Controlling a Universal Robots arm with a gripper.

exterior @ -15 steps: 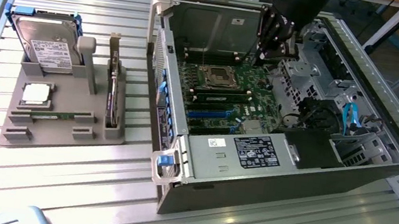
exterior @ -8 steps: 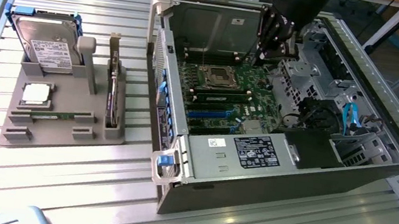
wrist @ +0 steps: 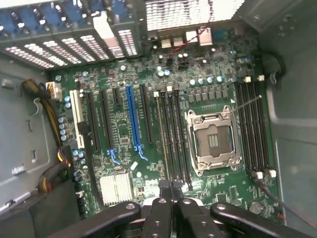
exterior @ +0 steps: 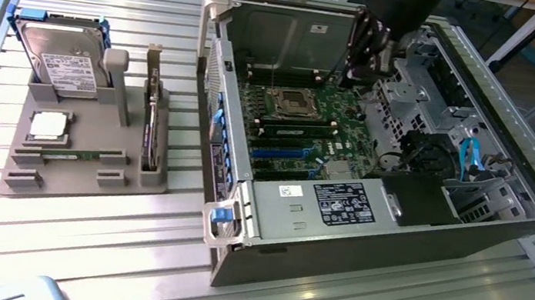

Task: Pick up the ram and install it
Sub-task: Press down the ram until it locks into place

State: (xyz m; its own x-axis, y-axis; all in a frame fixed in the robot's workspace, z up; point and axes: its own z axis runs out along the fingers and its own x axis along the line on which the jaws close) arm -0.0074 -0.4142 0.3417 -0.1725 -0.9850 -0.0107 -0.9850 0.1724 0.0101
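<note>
I work in a lab or robotics workshop. My worktop [exterior: 78, 249] is ribbed aluminium profile, filling the frame's lower left. On it lies an open PC case [exterior: 364, 209], motherboard [wrist: 163, 124] bare, at centre right. A grey printed fixture [exterior: 79, 164] at left holds a hard drive [exterior: 67, 65] and other parts in fitted slots. Table legs and a bare floor show at the upper right.

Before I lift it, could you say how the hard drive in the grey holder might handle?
The hard drive looks a rigid metal block, so probably stiff and heavy for its size. Standing on edge, it might tip once freed.
</note>
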